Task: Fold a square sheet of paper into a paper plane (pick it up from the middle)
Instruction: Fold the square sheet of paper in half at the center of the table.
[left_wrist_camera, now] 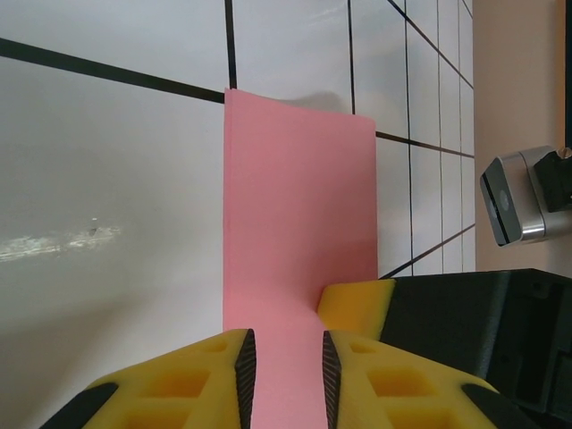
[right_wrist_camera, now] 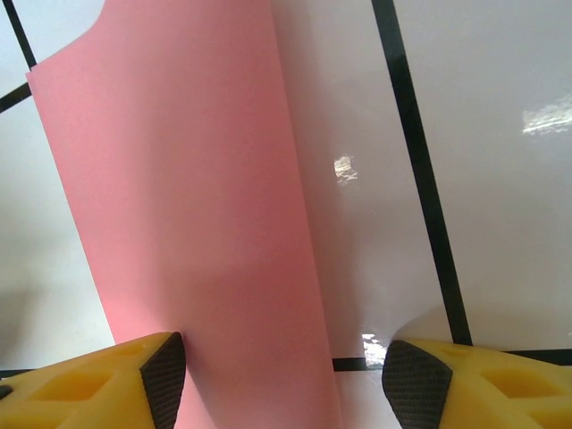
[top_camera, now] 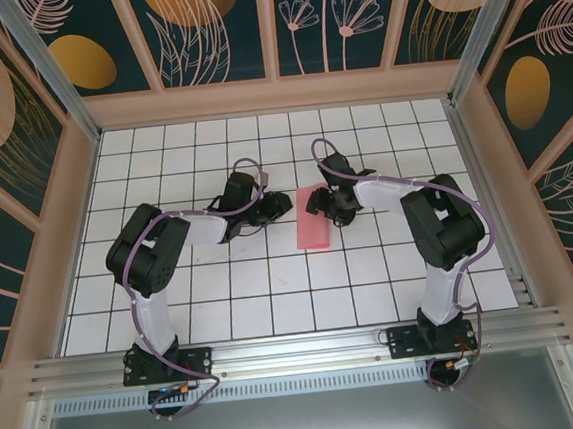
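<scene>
Your left pincer [left_wrist_camera: 283,357] stands only narrowly open, the black pads [left_wrist_camera: 243,371] close together with a slim gap between them. Pink shows all through that gap. You cannot tell from the left wrist view whether the pads actually touch the pink sheet [left_wrist_camera: 299,223] or merely straddle it. From the pads the sheet runs away toward 12 o'clock as a tall, plain rectangle, with its far edge lying across a black grid line of the white surface [left_wrist_camera: 107,179]. At about 1 to 2 o'clock from the gap, a yellow finger [left_wrist_camera: 357,306] of the other arm sits at the sheet's right edge.

Your right pincer [right_wrist_camera: 284,362] is spread wide and grips nothing. Its left pad [right_wrist_camera: 165,375] sits right at the sheet, and its right pad [right_wrist_camera: 413,380] stands well clear over bare tile. In the right wrist view the paper fills about the left three quarters of the opening. It rises toward 11 o'clock, and its right edge is curled up off the surface.

From above, the two pincers face each other near the middle of the grid. The sheet lies between their tips and extends toward 6 o'clock, at about 4 o'clock from the left pincer and 6 o'clock from the right.
</scene>
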`<action>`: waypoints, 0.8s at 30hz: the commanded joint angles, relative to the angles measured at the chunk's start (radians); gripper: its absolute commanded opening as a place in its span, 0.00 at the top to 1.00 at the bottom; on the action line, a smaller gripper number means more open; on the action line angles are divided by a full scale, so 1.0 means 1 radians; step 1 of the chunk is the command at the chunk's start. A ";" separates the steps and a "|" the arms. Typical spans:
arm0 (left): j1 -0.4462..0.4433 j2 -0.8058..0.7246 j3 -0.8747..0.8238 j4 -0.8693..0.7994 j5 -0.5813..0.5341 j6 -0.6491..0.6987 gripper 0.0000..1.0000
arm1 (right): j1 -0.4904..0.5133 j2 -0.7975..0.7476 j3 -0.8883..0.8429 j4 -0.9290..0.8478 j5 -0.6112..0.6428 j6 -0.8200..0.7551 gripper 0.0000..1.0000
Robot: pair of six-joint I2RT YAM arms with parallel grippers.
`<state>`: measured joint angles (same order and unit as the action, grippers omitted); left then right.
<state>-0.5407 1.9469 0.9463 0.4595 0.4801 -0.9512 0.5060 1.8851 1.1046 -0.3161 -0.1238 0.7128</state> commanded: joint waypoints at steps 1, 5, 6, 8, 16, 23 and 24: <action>-0.005 0.029 0.020 -0.030 -0.010 0.008 0.71 | 0.005 0.209 -0.109 -0.001 0.030 -0.028 0.32; -0.005 0.049 0.050 -0.018 0.019 0.002 0.72 | 0.005 0.225 -0.101 -0.003 0.026 -0.032 0.31; -0.006 0.054 0.056 -0.017 0.026 0.002 0.73 | 0.005 0.229 -0.101 -0.003 0.025 -0.033 0.31; -0.007 0.063 0.066 -0.018 0.039 0.001 0.74 | 0.005 0.232 -0.098 -0.003 0.027 -0.034 0.30; -0.011 0.100 0.108 -0.027 0.064 0.002 0.81 | 0.005 0.252 -0.094 -0.010 0.024 -0.036 0.29; -0.021 0.128 0.139 -0.050 0.082 0.011 0.85 | 0.004 0.271 -0.085 -0.014 0.016 -0.050 0.30; -0.022 0.131 0.145 -0.055 0.083 0.009 0.86 | 0.004 0.273 -0.084 -0.015 0.016 -0.049 0.30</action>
<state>-0.5533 2.0556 1.0622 0.4332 0.5385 -0.9516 0.5068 1.9007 1.1244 -0.3378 -0.1246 0.7044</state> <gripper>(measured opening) 0.143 0.703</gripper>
